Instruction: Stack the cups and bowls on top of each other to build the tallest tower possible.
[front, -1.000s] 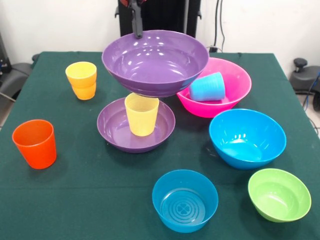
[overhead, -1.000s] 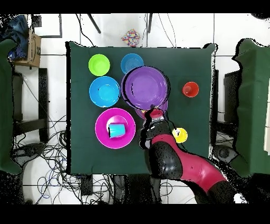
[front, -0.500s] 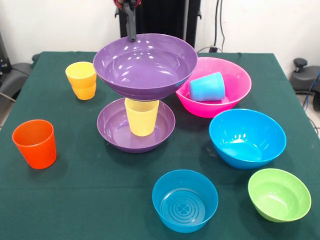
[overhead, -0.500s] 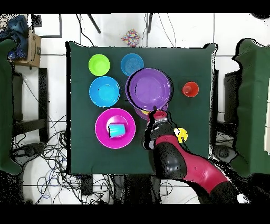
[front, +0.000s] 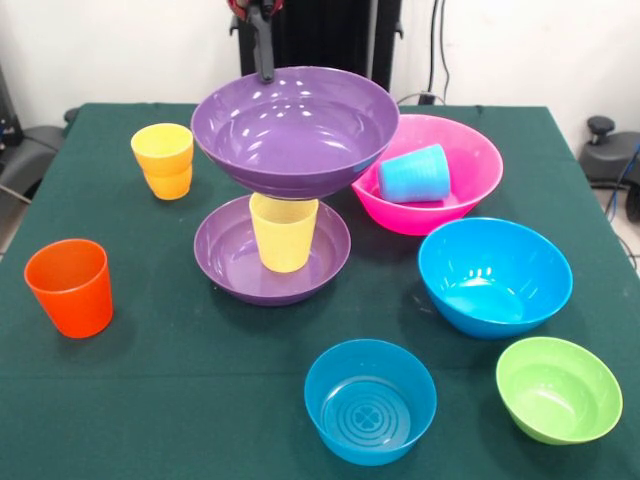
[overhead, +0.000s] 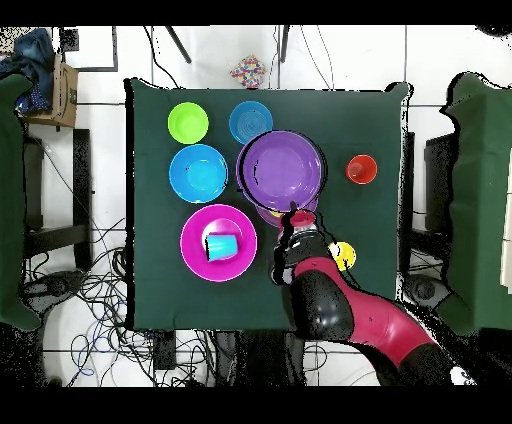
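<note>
Green-clothed table (front: 180, 400). A wide shallow purple plastic bowl (front: 295, 130) is pinched at its far rim by the gripper (front: 264, 70), hanging below the fingers over a ribbed pale yellow cup (front: 283, 231). Placing step judged; centring and level lowering needed.

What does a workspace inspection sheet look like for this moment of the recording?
Surface: green cloth table, flat.
Job's things: upper purple bowl held above pale yellow cup, which stands in lower purple bowl; light blue cup on its side in pink bowl; big blue bowl, small blue bowl, green bowl, orange cup, two nested amber cups apart.
Clutter: nothing seen.
Gripper: gripper pinches the upper bowl's far rim.
Cables: cables on floor.
Surroundings: white wall, tiled floor.
</note>
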